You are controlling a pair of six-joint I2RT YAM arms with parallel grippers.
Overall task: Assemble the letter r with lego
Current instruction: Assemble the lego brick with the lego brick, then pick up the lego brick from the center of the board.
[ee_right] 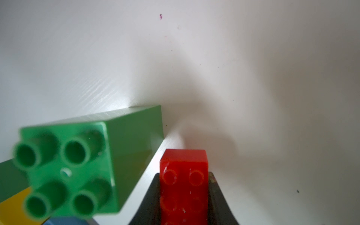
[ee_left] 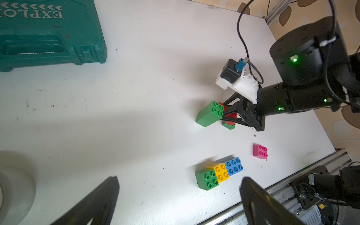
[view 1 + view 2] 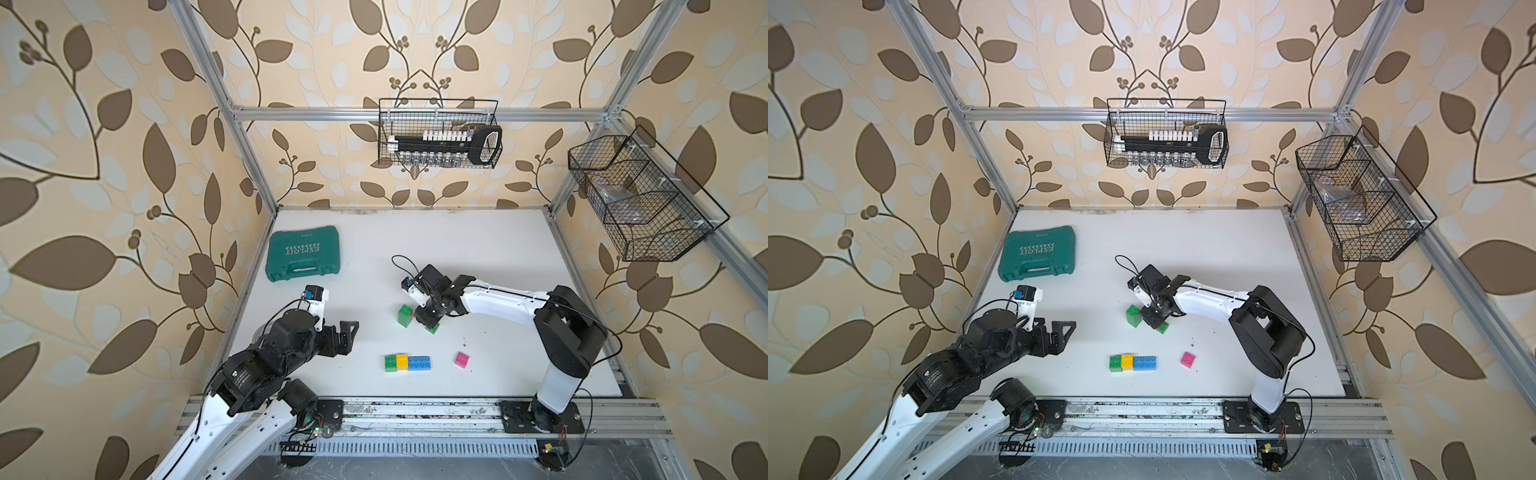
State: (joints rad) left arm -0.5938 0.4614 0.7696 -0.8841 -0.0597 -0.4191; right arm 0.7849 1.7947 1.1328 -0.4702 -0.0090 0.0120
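Observation:
My right gripper (image 3: pixel 428 319) is shut on a red lego brick (image 1: pixel 183 161), its dark fingers on both sides of it. A small green brick (image 3: pixel 433 329) shows directly under the red one (image 2: pixel 230 116). A tall green brick (image 3: pixel 404 316) stands upright just left of that gripper, close to it. Near the front edge lies a row of a green (image 3: pixel 390 363), a yellow (image 3: pixel 402 360) and a blue brick (image 3: pixel 419 362). A pink brick (image 3: pixel 461 359) lies alone to their right. My left gripper (image 3: pixel 347 338) is open and holds nothing, off to the left.
A teal tool case (image 3: pixel 303 253) lies at the back left of the white table (image 3: pixel 478 249). Two wire baskets (image 3: pixel 440 133) (image 3: pixel 640 199) hang on the walls above. The metal rail (image 3: pixel 415 411) with both arm bases runs along the front edge.

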